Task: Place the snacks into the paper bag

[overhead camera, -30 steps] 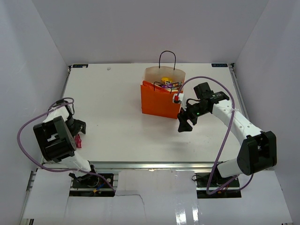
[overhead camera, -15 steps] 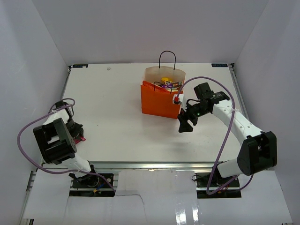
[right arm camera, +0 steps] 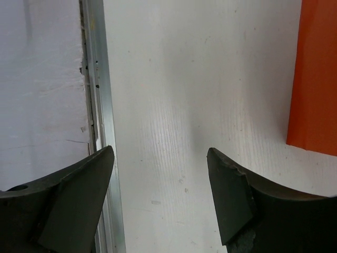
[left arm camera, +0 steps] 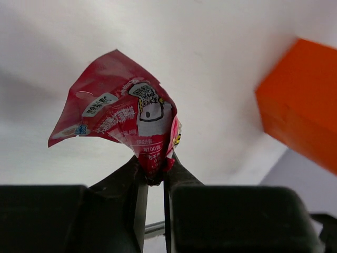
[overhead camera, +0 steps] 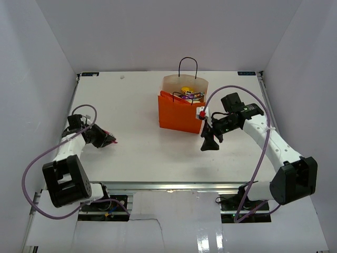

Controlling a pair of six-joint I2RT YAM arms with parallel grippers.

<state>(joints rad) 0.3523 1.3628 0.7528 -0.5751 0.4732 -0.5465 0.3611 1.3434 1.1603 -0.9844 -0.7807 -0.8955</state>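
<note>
One small crinkled red-pink foil snack packet (left arm camera: pixel 118 118), probably light, limp and slippery, sits pinched by its corner in the left claw (left arm camera: pixel 155 176) at mid-left of the top view, well apart from the upright orange paper bag (overhead camera: pixel 179 113) at upper centre, beside which the right claw (right arm camera: pixel 159 153) gapes apart, holding nothing.

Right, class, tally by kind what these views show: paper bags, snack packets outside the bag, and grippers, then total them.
Paper bags: 1, the orange paper bag
Snack packets outside it: 1, the red snack packet
Grippers: 2, the left gripper and the right gripper
Total: 4
</note>
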